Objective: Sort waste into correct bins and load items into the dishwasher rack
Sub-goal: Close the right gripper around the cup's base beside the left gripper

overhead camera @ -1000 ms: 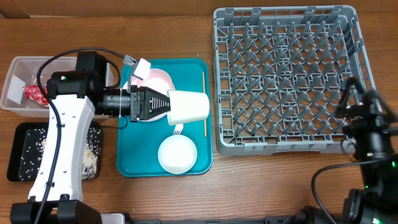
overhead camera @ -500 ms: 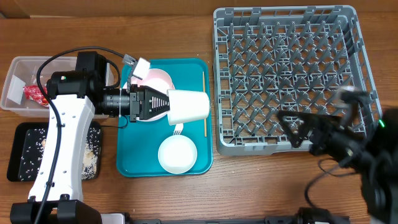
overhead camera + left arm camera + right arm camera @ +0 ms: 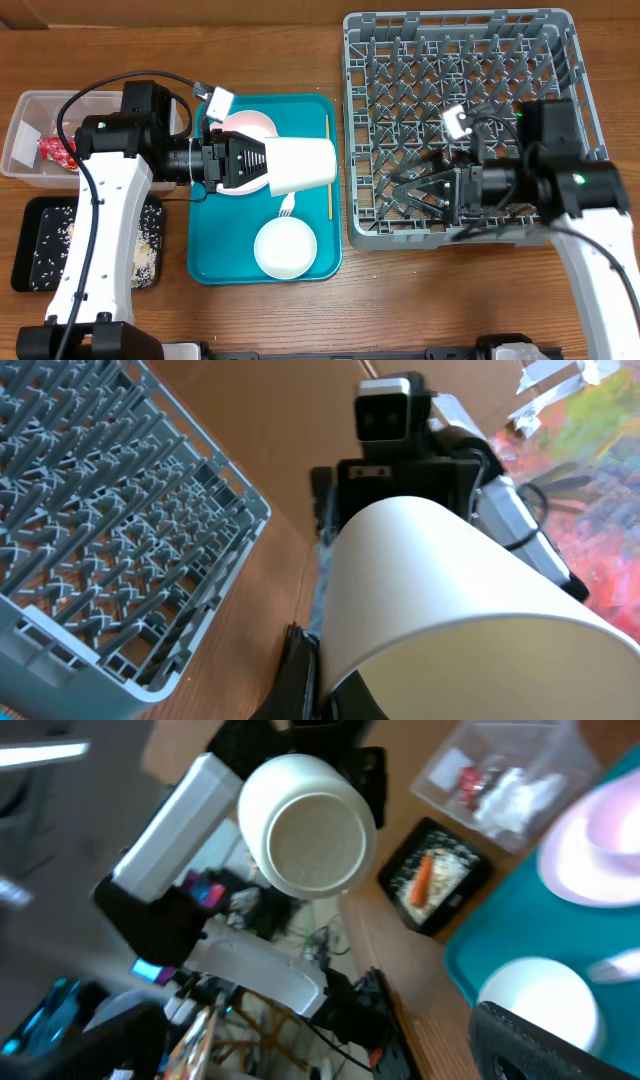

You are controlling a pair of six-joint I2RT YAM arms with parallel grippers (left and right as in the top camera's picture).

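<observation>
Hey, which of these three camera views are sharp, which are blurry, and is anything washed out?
Overhead view: sharp, evenly lit; the large grey plastic rack is crisp. Left wrist view: the small white cup looms close and soft-edged, the rack behind clearer. Right wrist view: soft throughout, smeared at left; the white round plate washes out pinkish.

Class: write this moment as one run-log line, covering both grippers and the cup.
left gripper shut on white cup | cup sideways over teal tray | right gripper open above rack
</observation>
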